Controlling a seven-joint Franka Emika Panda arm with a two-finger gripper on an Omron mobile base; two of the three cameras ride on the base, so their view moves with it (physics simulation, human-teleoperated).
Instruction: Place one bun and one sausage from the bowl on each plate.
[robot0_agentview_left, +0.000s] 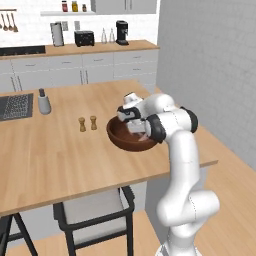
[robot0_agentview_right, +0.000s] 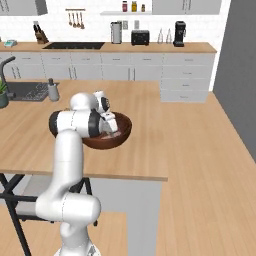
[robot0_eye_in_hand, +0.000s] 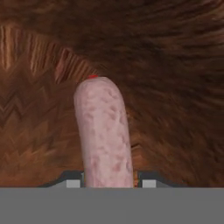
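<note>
The dark reddish-brown wooden bowl (robot0_agentview_left: 116, 136) (robot0_agentview_right: 125, 131) stands near the right end of the wooden island counter. My arm bends down over it, and the gripper (robot0_agentview_left: 138, 131) (robot0_agentview_right: 110, 130) reaches inside it. In the hand view a pale pink, speckled sausage (robot0_eye_in_hand: 103, 127) lies on the bowl's grained inner wall (robot0_eye_in_hand: 175, 87) and runs straight between my fingertips. The gripper (robot0_eye_in_hand: 108, 181) is still open around the sausage's near end, one tip on each side. No bun is in view inside the bowl. The plates are out of view.
Two small wooden shakers (robot0_agentview_left: 87, 123) stand left of the bowl, with a grey dispenser bottle (robot0_agentview_left: 44, 102) (robot0_agentview_right: 53, 90) further back beside a sink (robot0_agentview_right: 22, 91). A black chair (robot0_agentview_left: 95, 210) is tucked under the counter's near edge. The counter's right corner (robot0_agentview_left: 212, 161) lies close to my arm.
</note>
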